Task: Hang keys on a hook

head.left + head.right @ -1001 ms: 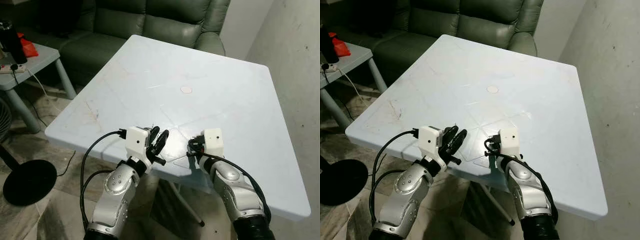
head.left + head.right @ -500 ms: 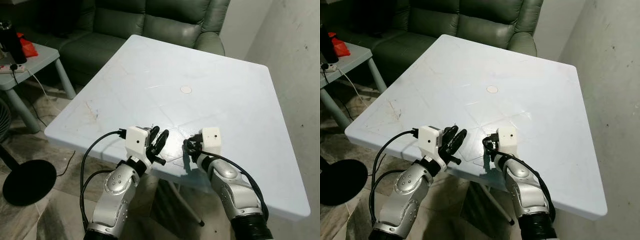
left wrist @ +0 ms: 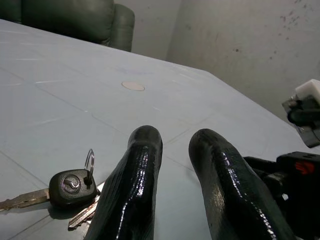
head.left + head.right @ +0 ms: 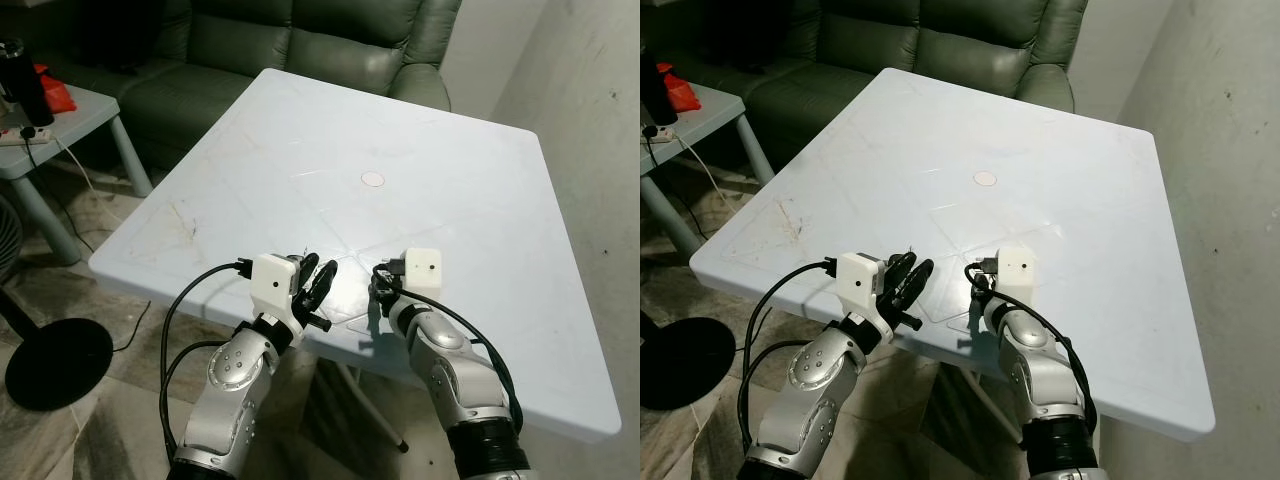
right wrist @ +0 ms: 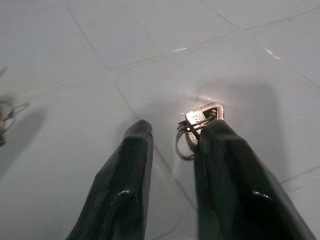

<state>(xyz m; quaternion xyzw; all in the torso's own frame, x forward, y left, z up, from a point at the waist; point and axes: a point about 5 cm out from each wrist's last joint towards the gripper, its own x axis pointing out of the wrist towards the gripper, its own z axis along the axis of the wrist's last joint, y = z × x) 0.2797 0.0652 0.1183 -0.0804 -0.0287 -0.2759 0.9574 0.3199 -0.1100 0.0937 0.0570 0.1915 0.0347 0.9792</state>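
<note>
1. Left gripper (image 4: 318, 278), head views: two long black fingers, slightly spread and holding nothing, hover above the near edge of the square pale blue plastic table (image 4: 420, 150). Right gripper (image 4: 379, 287) sits just beside it over the same edge; its finger gap cannot be judged from here. A dark green leather sofa (image 4: 300, 40) stands behind the table, and a small grey side table (image 4: 60, 120) stands to the robot's left.
2. Left wrist view: the left gripper's fingers (image 3: 132, 190) are parted with an empty gap. A bunch of keys with a black plastic fob and steel ring (image 3: 70, 186) lies flat on the table surface, beside one finger and not gripped.
3. Right wrist view: the right gripper's fingers (image 5: 122, 185) are spread apart over the table. A small silver metal key with wire ring (image 5: 199, 122) lies on the surface, touching the tip of one finger; the fingers do not pinch it.
</note>
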